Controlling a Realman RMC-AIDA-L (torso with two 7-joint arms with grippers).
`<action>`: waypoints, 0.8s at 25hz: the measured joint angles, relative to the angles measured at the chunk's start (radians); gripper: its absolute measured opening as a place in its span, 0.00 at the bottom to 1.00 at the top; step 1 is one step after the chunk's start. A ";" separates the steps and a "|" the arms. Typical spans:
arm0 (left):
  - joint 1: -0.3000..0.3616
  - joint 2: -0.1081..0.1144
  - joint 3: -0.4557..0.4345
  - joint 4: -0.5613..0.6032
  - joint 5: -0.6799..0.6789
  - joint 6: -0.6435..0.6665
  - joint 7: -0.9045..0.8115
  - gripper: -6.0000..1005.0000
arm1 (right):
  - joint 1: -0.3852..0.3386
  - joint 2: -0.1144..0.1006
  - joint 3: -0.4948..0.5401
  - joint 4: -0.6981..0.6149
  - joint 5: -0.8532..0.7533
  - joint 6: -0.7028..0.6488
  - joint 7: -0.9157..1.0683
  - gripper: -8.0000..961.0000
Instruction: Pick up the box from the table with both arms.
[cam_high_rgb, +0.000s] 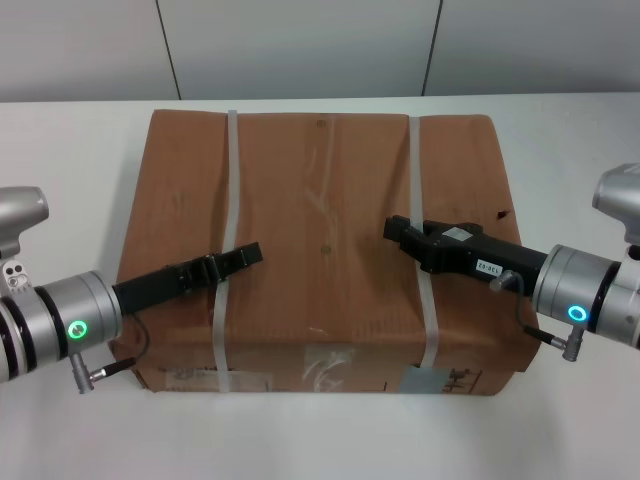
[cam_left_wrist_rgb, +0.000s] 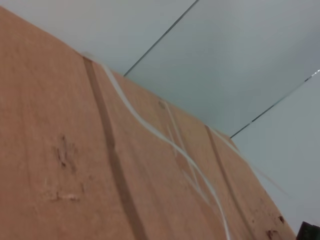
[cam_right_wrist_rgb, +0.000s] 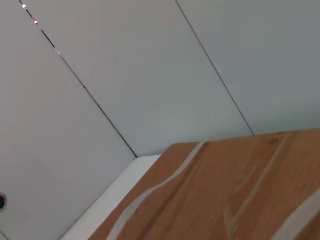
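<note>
The box (cam_high_rgb: 320, 250) lies mid-table (cam_high_rgb: 70, 140) near the front edge, the left gripper (cam_high_rgb: 245, 256) and right gripper (cam_high_rgb: 396, 230) are partly open over its top, so both should probably move out to opposite sides and press evenly

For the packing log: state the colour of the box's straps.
White, on a brown box; the straps show best in the head view.

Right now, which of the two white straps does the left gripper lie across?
The left strap: the left gripper crosses it on the box. The right strap lies by the right gripper.
</note>
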 joint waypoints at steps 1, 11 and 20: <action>0.000 0.000 0.000 0.000 0.000 0.000 0.001 0.27 | 0.000 0.000 0.000 0.000 0.001 0.000 0.000 0.21; 0.001 0.000 0.000 0.000 -0.001 0.000 0.007 0.12 | -0.003 0.000 -0.007 0.008 0.041 0.000 -0.001 0.10; -0.001 0.005 0.000 0.000 0.007 0.000 0.009 0.11 | -0.004 0.000 -0.011 0.008 0.040 0.000 -0.004 0.07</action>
